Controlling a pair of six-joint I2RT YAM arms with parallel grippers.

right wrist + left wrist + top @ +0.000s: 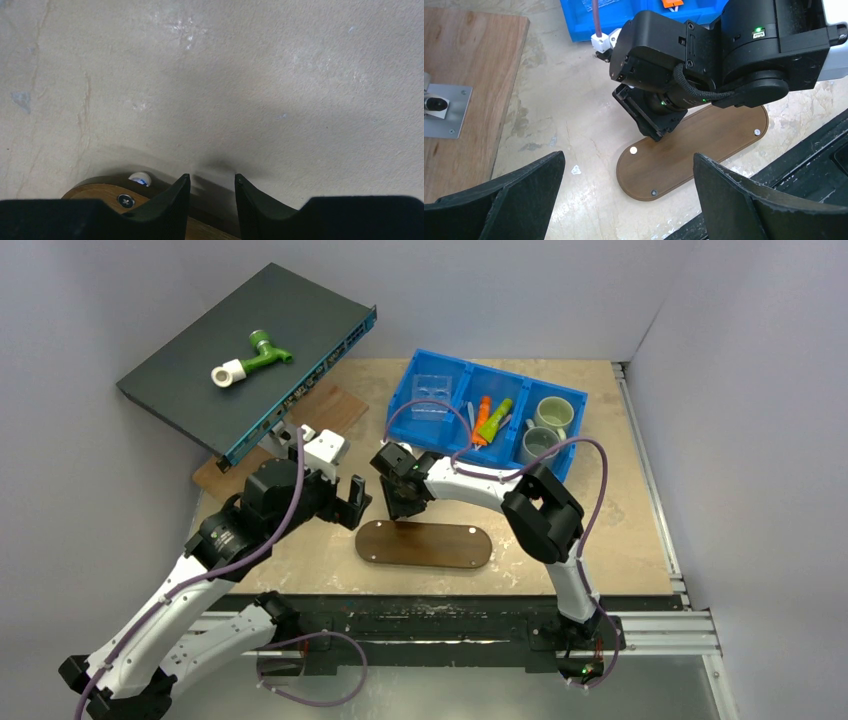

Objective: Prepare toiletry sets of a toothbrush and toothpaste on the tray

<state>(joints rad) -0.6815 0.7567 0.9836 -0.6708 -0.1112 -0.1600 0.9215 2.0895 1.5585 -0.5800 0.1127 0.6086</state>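
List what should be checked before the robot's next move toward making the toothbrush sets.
1. Tray free, no brush or tube on it: ok.
2. Left hand open and empty: ok.
3. Right hand at the tray's edge, jaws apart, nothing between them: ok.
4. Orange tube and green tube lying in the blue bin's middle compartment: ok.
5. Toothbrushes located: cannot tell, too small to make out.

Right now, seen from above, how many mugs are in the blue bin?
2. Both sit in the right compartment of the blue bin: the far mug behind, the near mug in front. No others seem hidden.
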